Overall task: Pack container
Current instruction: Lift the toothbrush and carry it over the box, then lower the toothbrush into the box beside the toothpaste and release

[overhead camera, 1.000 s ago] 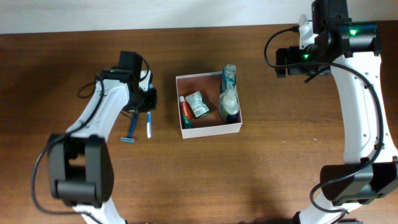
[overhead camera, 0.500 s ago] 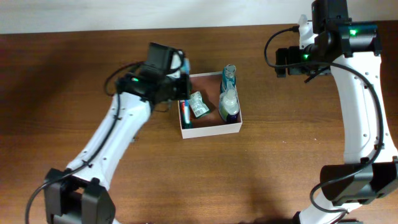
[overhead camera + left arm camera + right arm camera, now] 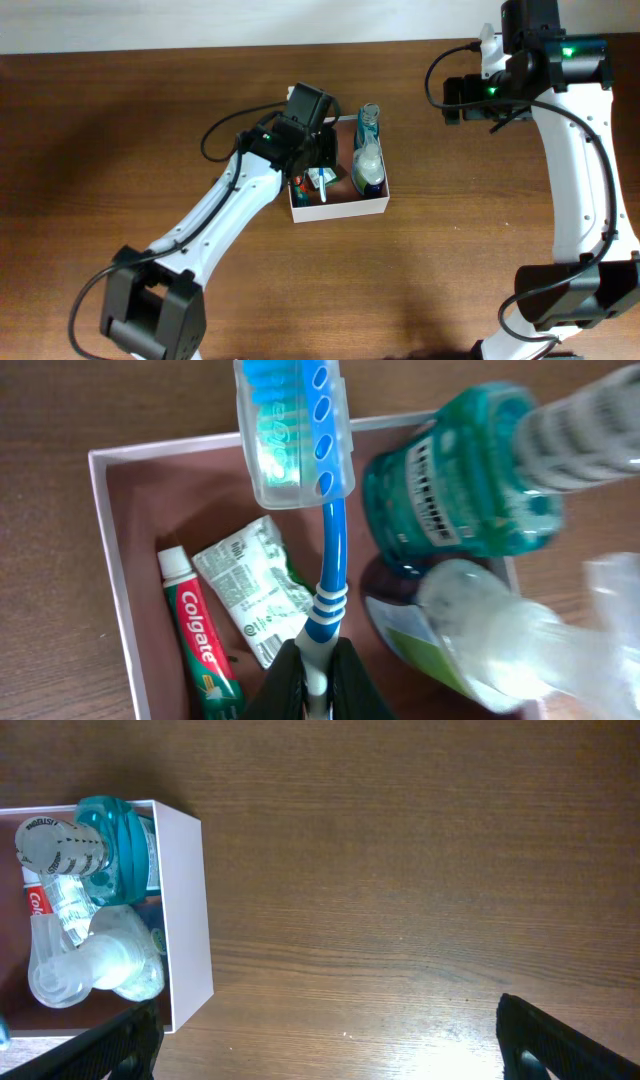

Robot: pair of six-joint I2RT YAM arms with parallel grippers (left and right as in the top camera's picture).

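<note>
**One toothbrush hangs over a partly filled container**

The container [image 3: 340,208] sits mid-surface between the two arms. Its thin cardboard walls look light and easily bent, so a nudge would probably slide it. If it has to be held, a wall near a corner looks the safest place.

Inside lie a toothpaste tube [image 3: 195,635], a sachet [image 3: 255,585], a mouthwash bottle [image 3: 460,490] and a clear bottle [image 3: 490,640].

Above them, the left gripper [image 3: 315,680] pinches the toothbrush [image 3: 325,550] partway along the handle. The toothbrush looks stiff, light and smooth, so it may pivot in that hold.

The right gripper [image 3: 325,1010] is spread wide over bare surface [image 3: 450,280].

A second ago the left arm was holding the toothbrush above the surface, left of the container. It has since swung over the container, carrying the toothbrush.
</note>
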